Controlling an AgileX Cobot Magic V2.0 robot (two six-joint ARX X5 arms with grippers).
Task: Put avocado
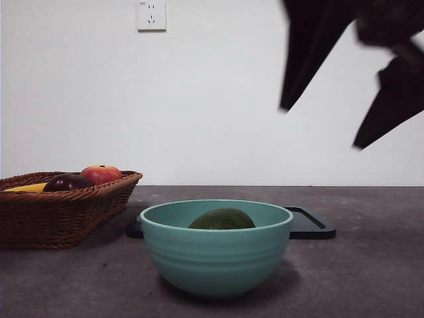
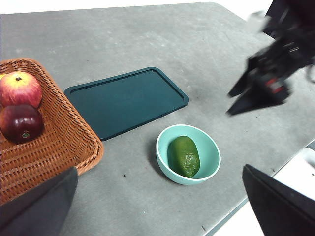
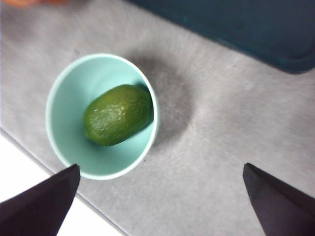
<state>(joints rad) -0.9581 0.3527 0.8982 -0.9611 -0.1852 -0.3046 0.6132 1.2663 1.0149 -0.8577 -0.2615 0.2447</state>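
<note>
Round bowl [image 1: 216,255] holds bumpy avocado [image 1: 222,220].

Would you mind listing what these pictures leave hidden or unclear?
- Avocado: front view, lower part hidden by the bowl wall.
- Tray: front view, mostly behind the bowl.
- Yellow item in the basket: front view, only a sliver above the rim.
- Right gripper: left wrist view, blurred.

no legible text, labels or numbers
</note>
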